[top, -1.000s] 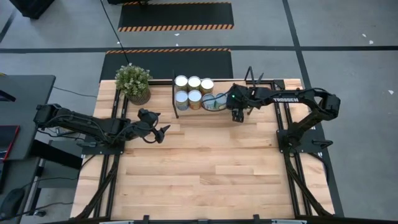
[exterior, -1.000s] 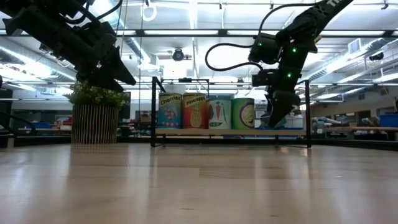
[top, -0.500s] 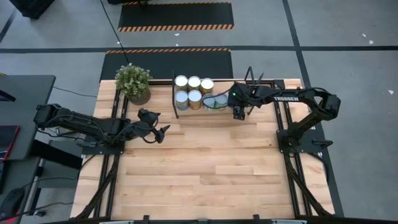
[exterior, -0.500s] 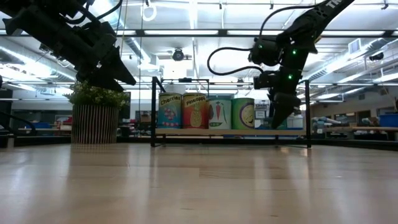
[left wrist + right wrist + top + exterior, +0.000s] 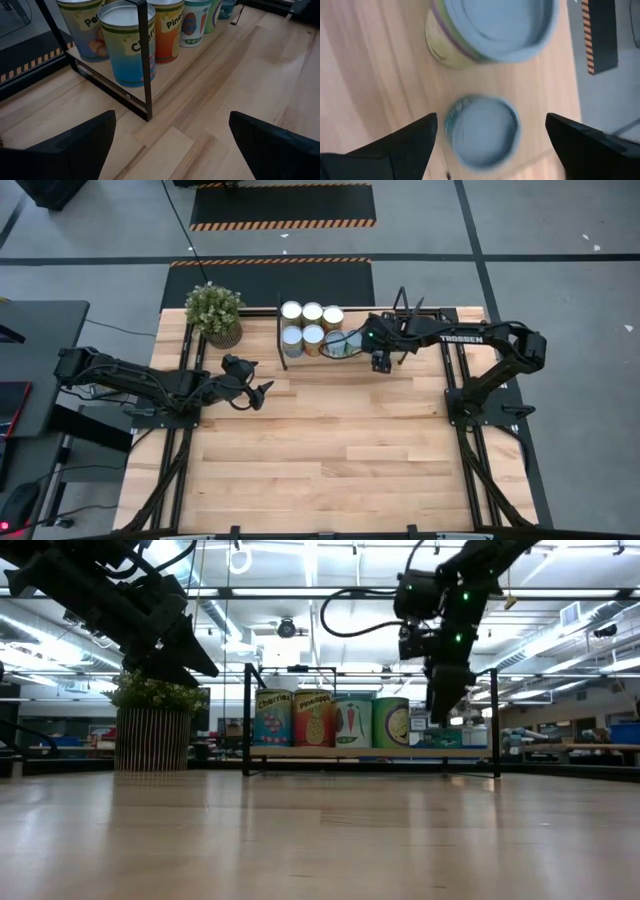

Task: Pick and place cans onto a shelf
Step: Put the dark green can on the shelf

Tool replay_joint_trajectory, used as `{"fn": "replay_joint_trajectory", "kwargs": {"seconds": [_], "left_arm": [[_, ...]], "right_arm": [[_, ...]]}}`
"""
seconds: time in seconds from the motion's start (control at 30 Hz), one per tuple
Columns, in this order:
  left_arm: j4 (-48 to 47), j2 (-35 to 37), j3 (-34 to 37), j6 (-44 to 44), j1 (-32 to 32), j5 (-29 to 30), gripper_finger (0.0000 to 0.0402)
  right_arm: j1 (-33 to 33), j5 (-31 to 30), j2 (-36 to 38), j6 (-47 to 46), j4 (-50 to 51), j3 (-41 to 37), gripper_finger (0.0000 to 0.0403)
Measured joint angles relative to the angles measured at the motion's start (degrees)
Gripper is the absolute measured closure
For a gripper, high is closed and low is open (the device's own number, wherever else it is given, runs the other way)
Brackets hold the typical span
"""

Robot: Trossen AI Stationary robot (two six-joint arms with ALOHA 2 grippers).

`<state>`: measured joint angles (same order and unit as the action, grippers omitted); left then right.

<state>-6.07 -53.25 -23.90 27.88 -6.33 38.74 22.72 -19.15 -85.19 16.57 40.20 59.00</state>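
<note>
Since the cans (image 5: 334, 723) standing in rows on the shelf (image 5: 370, 752) look rigid, smooth-sided and probably slippery, I'd grip one across its sides, below the rim. Above them the right gripper (image 5: 381, 363) hangs spread wide and empty; the left gripper (image 5: 258, 392) waits over the worktop (image 5: 330, 450), also wide.

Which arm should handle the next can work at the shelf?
Probably the right: its open gripper hangs over the shelf beside the cans. The left gripper waits open over bare table, farther off.
</note>
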Motion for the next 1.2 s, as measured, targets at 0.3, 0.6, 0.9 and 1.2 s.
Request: {"fn": "replay_joint_trajectory", "kwargs": {"seconds": [0.3,0.6,0.9,1.2], "left_arm": [[0.0,0.02,0.0,0.0,-0.02,0.0,0.0005],[0.0,0.0,0.0,0.2,-0.02,-0.02,0.0005],[0.02,0.02,0.0,0.15,-0.02,0.0,0.0005],[0.02,0.0,0.0,-0.04,0.0,0.0,0.0005]], "right_arm": [[-2.82,-8.53,0.0,-3.82,16.21,3.51,0.0023],[-2.77,-15.26,-0.02,-0.05,15.13,1.2,0.0023],[-2.77,-18.24,-0.02,4.59,9.58,-1.34,0.0023],[-2.77,-20.59,-0.04,8.66,5.32,-4.28,0.0023]]}}
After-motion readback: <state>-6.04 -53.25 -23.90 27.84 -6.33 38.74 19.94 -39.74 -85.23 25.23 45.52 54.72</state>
